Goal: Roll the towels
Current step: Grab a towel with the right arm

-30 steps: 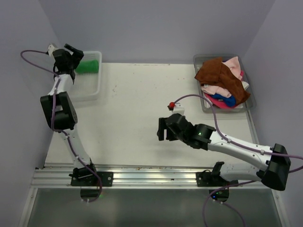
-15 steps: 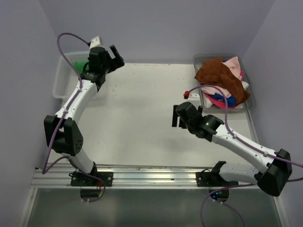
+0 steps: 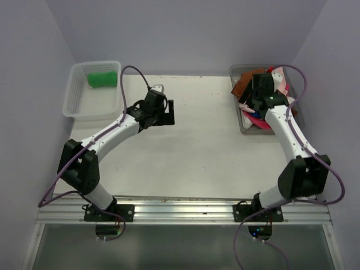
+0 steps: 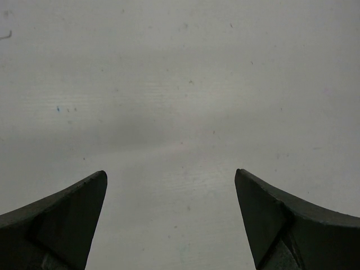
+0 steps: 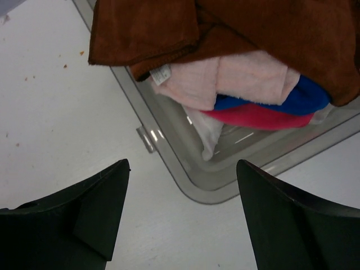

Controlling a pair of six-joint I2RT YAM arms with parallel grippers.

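A heap of towels lies in the clear grey tray (image 3: 244,127) at the back right: rust brown (image 3: 242,85) on top, pale pink (image 3: 279,75), blue and magenta beneath. The right wrist view shows the brown (image 5: 253,28), pink (image 5: 225,76), blue (image 5: 306,95), magenta (image 5: 253,116) and white (image 5: 209,132) towels. My right gripper (image 3: 253,101) (image 5: 183,169) is open and empty above the tray's left side. A bright green rolled towel (image 3: 102,79) lies in the white mesh basket (image 3: 75,101). My left gripper (image 3: 169,112) (image 4: 170,172) is open and empty over bare table.
The tray's rounded corner (image 5: 211,188) and a small clip on its rim (image 5: 147,138) lie just beyond my right fingertips. Walls close in the table on the left, back and right. A metal rail (image 3: 180,211) runs along the near edge.
My left arm has swung from the basket toward the table's middle. My right arm has moved from mid-table up and right to the tray of towels. Both grippers stay open.
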